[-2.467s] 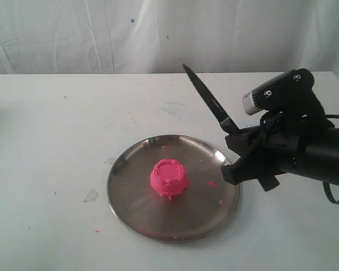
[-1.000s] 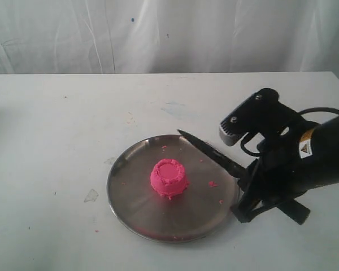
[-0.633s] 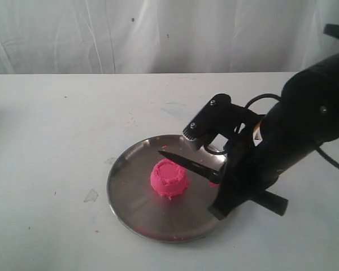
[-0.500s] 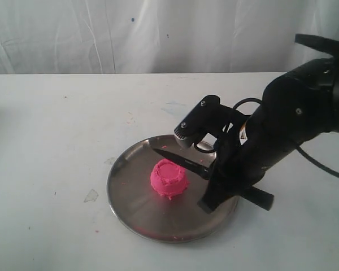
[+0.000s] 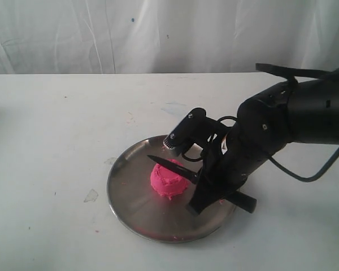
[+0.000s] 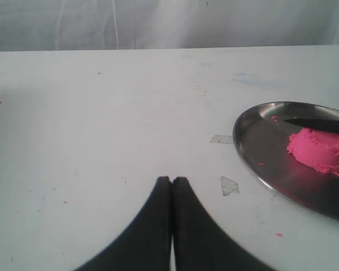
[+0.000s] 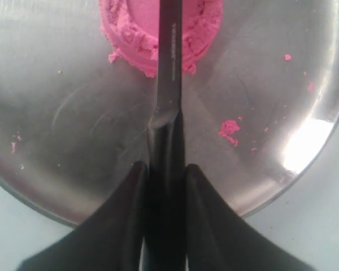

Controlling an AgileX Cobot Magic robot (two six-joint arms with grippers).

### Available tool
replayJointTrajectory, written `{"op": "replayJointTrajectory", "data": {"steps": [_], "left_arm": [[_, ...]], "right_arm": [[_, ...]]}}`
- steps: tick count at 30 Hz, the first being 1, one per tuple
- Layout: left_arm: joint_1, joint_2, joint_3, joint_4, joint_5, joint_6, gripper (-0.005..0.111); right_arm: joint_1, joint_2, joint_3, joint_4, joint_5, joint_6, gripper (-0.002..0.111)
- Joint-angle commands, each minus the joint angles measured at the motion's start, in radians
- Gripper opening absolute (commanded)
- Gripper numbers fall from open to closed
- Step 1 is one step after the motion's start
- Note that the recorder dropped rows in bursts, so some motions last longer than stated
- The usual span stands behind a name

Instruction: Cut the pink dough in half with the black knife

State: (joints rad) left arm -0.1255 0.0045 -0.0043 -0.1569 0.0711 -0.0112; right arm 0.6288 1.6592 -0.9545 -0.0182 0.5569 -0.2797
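The pink dough (image 5: 168, 180) is one whole flat-topped dome in the middle of the round steel plate (image 5: 134, 199). My right gripper (image 5: 202, 182) is shut on the handle of the black knife (image 5: 172, 166). It holds the blade level across the top of the dough, with the tip past its far left side. In the right wrist view the black knife (image 7: 169, 84) runs over the middle of the dough (image 7: 124, 28). I cannot tell whether the edge has sunk in. My left gripper (image 6: 171, 179) hangs shut and empty over bare table, left of the plate (image 6: 260, 141).
Small pink crumbs (image 7: 229, 129) lie on the plate near my right gripper. Two torn patches (image 6: 230, 185) mark the white table beside the plate's left rim. A white curtain closes off the far edge of the table.
The right arm brought the knife down from pointing upward and carried it left over the plate. The blade now lies across the dough. The dough has not moved.
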Motion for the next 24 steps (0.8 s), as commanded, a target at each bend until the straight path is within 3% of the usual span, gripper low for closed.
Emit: {"op": "replayJointTrajectory", "data": {"steps": [1,5,12,18,24], "left_arm": [[0.003,-0.004,0.004,0.064,0.003,0.142,0.000],[0.003,-0.004,0.004,0.067,0.003,0.249,0.000],[0.003,-0.004,0.004,0.067,-0.004,0.254,0.000],[0.003,-0.004,0.004,-0.083,-0.043,-0.010,0.000],[0.003,-0.004,0.004,-0.083,-0.126,-0.149,0.000]], "right_arm": [[0.005,0.009,-0.003,-0.001,-0.052,-0.006,0.000],[0.005,0.009,-0.003,-0.001,-0.064,-0.006,0.000],[0.005,0.009,-0.003,-0.001,-0.085,-0.006,0.000],[0.005,0.009,-0.003,-0.001,-0.085,-0.006,0.000],[0.005,0.009,-0.003,-0.001,-0.082,-0.006,0.000]]}}
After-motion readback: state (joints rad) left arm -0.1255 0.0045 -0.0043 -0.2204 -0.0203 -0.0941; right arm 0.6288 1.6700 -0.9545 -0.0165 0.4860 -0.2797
